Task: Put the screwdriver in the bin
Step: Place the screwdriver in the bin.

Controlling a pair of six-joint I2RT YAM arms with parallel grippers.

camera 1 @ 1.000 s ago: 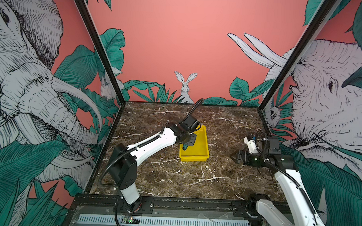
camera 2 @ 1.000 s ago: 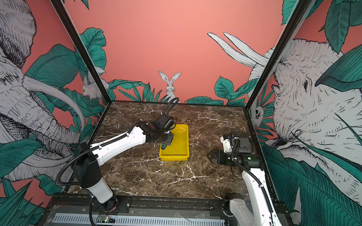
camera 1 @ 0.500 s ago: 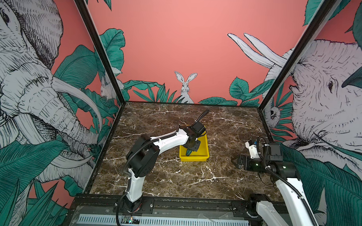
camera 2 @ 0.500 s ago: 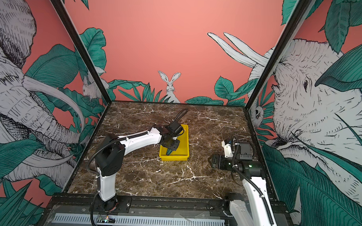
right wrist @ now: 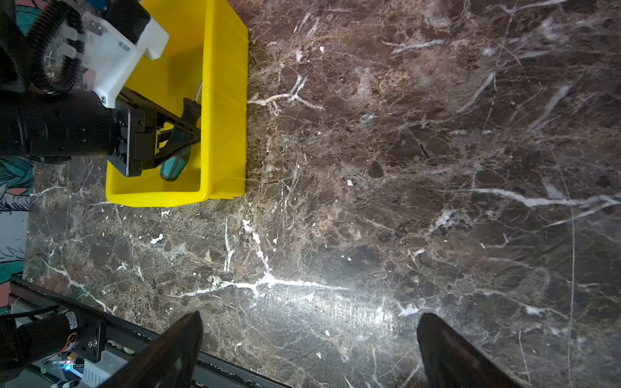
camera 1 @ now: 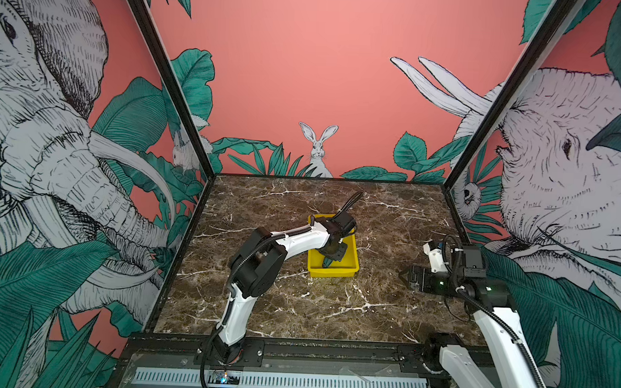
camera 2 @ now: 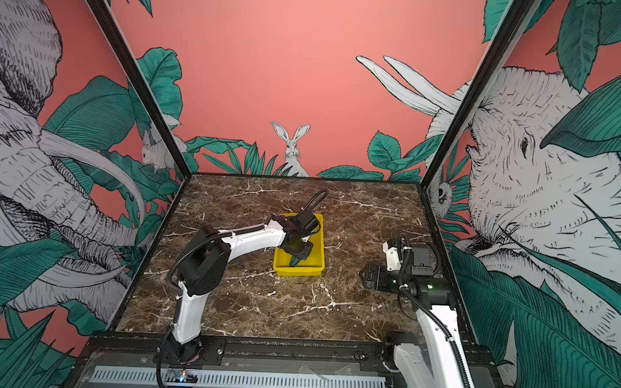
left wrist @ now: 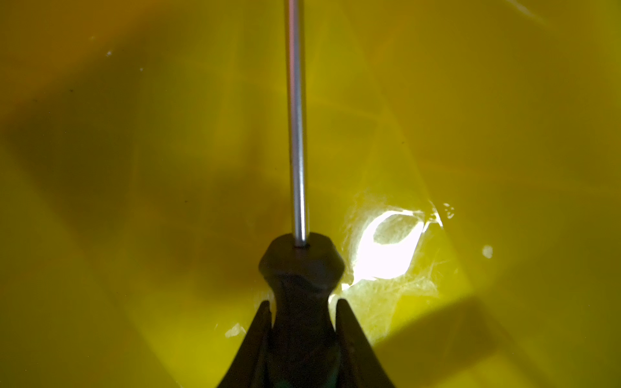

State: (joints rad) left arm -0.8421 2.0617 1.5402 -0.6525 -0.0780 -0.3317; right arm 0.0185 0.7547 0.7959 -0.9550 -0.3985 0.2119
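The yellow bin stands mid-table. My left gripper reaches down inside it, shut on the screwdriver. The green handle end points toward the bin's near wall. In the left wrist view the dark handle is clamped between both black fingers, and the metal shaft runs out low over the bin floor. The right wrist view shows the same grip on the screwdriver inside the bin. My right gripper hovers open over bare marble to the right.
The brown marble table is enclosed by printed side and back walls. A black rail runs along the front edge, where both arm bases are mounted. The left arm's elbow stands left of the bin.
The left arm's elbow has swung in toward the table's middle, and its gripper has dropped with the screwdriver into the bin's near end. The right arm has drifted slightly toward the front.
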